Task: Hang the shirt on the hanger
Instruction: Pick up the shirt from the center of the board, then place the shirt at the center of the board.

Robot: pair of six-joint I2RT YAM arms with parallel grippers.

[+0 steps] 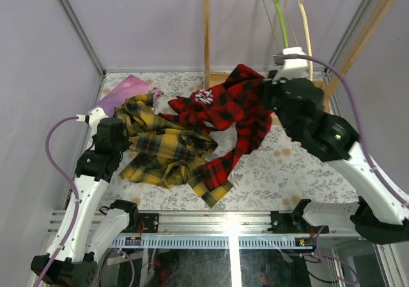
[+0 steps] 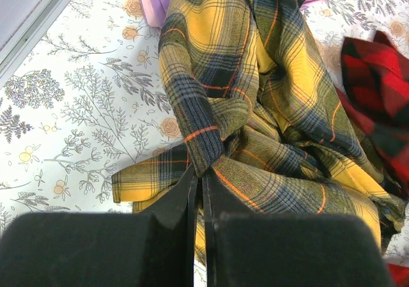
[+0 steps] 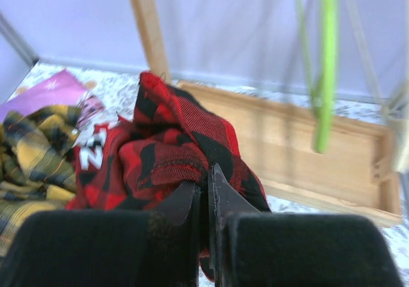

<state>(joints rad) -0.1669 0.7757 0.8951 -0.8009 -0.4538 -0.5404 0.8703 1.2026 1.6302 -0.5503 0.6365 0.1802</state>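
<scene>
The yellow-and-black plaid shirt [image 1: 156, 143] lies crumpled on the left of the table. My left gripper [image 2: 203, 175] is shut on a fold of the shirt [image 2: 255, 89] at its left side. The pale green hanger [image 1: 279, 15] hangs from the wooden rack's top bar at the back right, and in the right wrist view the hanger [image 3: 327, 63] shows blurred at upper right. My right gripper [image 3: 206, 181] is shut on a raised bunch of the red-and-black plaid garment [image 3: 166, 146], below and left of the hanger. The shirt [image 3: 25, 153] shows at far left there.
The red-and-black garment [image 1: 223, 111] spreads across the table's middle, overlapping the shirt's right edge. A cream hanger [image 1: 305, 25] hangs beside the green one. The rack's wooden post [image 1: 206, 31] and base [image 3: 307, 140] stand at the back. A purple item [image 1: 124, 89] lies behind the shirt.
</scene>
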